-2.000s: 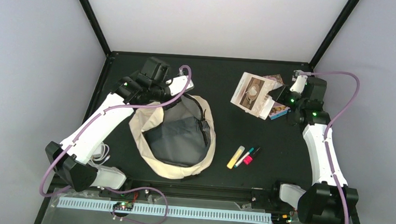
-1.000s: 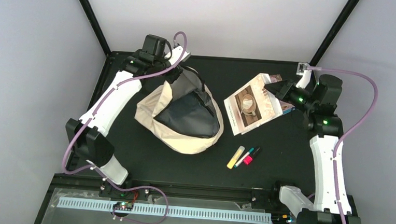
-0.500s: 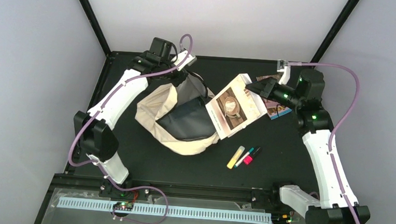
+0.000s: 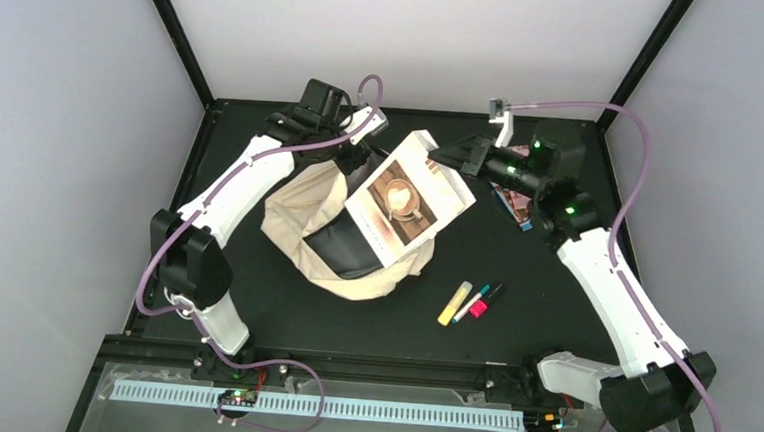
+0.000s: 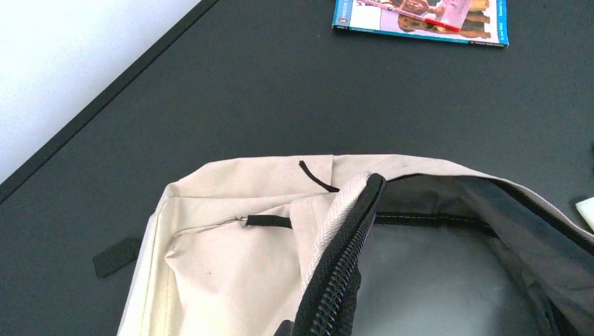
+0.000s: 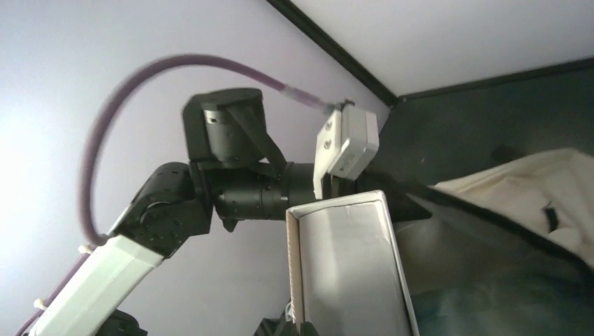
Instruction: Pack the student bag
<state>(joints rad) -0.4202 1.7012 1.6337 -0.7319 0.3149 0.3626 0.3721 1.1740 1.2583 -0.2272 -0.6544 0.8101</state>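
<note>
Top external shows us the student bag (image 4: 293,216) at mid-table, its mouth lifted by the left gripper (image 4: 351,162) — jaws pinched on the zipper rim. Over that mouth hangs the coffee-cover book (image 4: 407,200), clamped at its far edge in the right gripper (image 4: 440,157). We should tip the book's low corner into the grey lining and slide it down — rim held high and taut. The markers (image 4: 471,302) lie near.

1 bag (image 4: 293,209), 2 books (image 4: 404,199), 3 pens (image 4: 473,303).

Student bag (image 4: 296,214) mouth partly behind the coffee-cover book (image 4: 405,198) (title print too small)
</note>
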